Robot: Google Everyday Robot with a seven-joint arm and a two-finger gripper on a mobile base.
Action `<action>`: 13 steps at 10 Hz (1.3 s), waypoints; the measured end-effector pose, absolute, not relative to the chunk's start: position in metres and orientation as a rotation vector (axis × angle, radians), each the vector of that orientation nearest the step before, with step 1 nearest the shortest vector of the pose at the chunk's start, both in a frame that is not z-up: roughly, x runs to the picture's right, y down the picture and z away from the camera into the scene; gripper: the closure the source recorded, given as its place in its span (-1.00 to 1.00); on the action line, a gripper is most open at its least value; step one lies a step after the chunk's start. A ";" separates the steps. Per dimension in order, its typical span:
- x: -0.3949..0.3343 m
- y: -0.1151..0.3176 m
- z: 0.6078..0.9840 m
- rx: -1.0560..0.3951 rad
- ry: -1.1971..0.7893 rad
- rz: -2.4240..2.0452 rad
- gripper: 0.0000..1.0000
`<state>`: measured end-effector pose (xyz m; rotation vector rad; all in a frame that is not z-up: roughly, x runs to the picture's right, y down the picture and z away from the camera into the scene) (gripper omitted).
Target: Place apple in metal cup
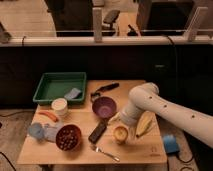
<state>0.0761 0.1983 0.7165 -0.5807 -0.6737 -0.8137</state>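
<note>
While the gripper hangs over the apple

As I watch remotely, my gripper (119,122) sits low between the purple bowl (104,106) and the banana (144,123), directly above the apple (120,133) near the table's (136,151) front edge. It is open and grips nothing.

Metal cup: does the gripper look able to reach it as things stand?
Probably yes. The gripper sits just over the metal cup, with only the apple between them. The banana on one side and the dark oblong object on the other lie apart from the cup.
</note>
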 end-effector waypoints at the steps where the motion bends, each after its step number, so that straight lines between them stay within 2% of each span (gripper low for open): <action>1: 0.077 0.198 0.716 -0.580 -0.676 -0.813 -0.60; 13: 0.079 0.199 0.716 -0.548 -0.699 -0.812 -0.60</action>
